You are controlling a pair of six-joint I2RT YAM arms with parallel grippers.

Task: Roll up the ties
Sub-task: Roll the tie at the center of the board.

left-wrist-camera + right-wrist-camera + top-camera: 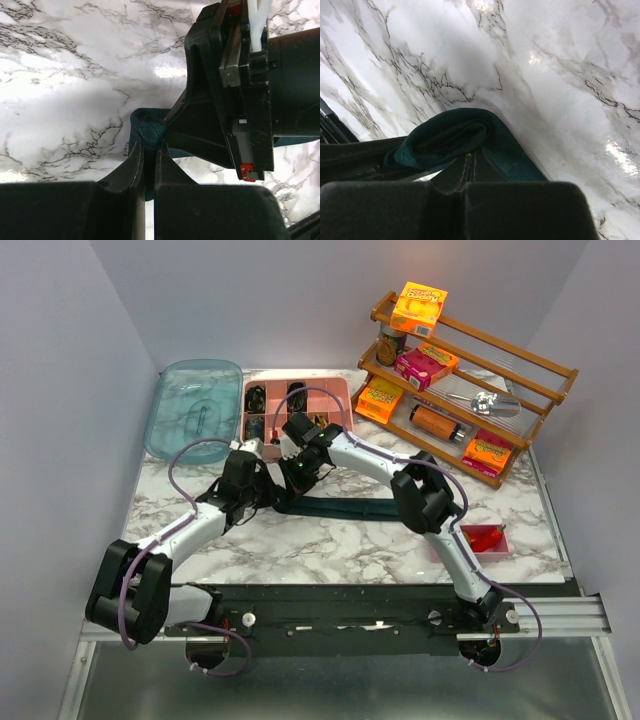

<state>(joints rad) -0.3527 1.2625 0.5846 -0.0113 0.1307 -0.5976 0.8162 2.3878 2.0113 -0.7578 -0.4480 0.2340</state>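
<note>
A dark teal tie lies stretched across the marble table, and its left end is bunched where the two grippers meet. In the left wrist view my left gripper is shut on a small fold of the tie. The right gripper's black body presses in from the right against that same fold. My right gripper is shut, its pads together with no cloth showing between them. A loose loop of the tie curls over and around its tips. From above, the left gripper and right gripper nearly touch.
Just behind the grippers stands a pink divided tray holding dark coils. A clear blue lid lies at the back left. At the back right is a wooden rack with boxes and cans, and a small red tray sits by the right arm.
</note>
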